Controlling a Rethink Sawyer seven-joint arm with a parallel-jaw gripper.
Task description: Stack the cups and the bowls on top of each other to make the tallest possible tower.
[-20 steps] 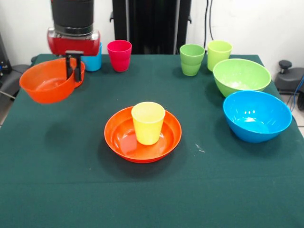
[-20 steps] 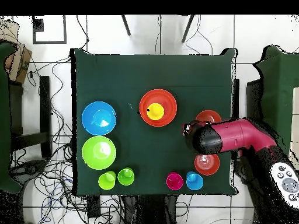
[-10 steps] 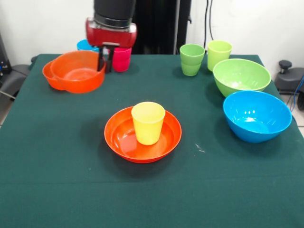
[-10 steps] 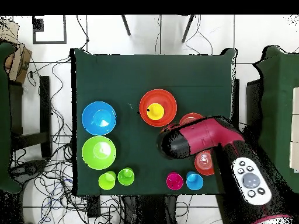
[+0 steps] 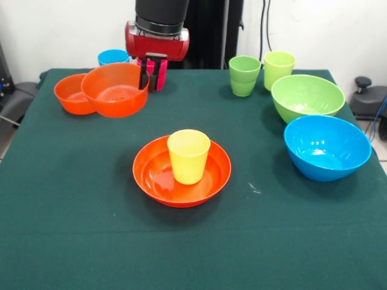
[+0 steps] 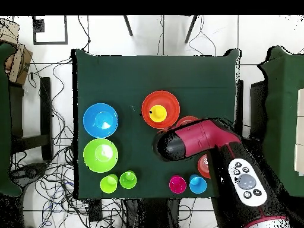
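Observation:
My gripper [image 5: 151,77] is shut on the right rim of a small orange bowl [image 5: 115,90] and holds it above the table's back left. A second small orange bowl [image 5: 69,94] rests on the table just left of it, partly covered by it. At the table's middle a yellow cup [image 5: 188,156] stands upright in the wide orange bowl [image 5: 158,181]. In the overhead view the arm [image 6: 199,139] hides most of the held bowl [image 6: 187,121]. The pink cup [image 5: 158,77] shows partly behind the gripper, and a blue cup [image 5: 112,57] stands at the back left.
Two green cups [image 5: 244,75] [image 5: 279,68] stand at the back right. The lime green bowl [image 5: 307,96] and the blue bowl [image 5: 326,147] sit along the right side. The table edge runs just behind the cups.
The gripper has carried the small orange bowl to the right in the front view, from near the table's left edge to beside the pink cup. The other things have not moved.

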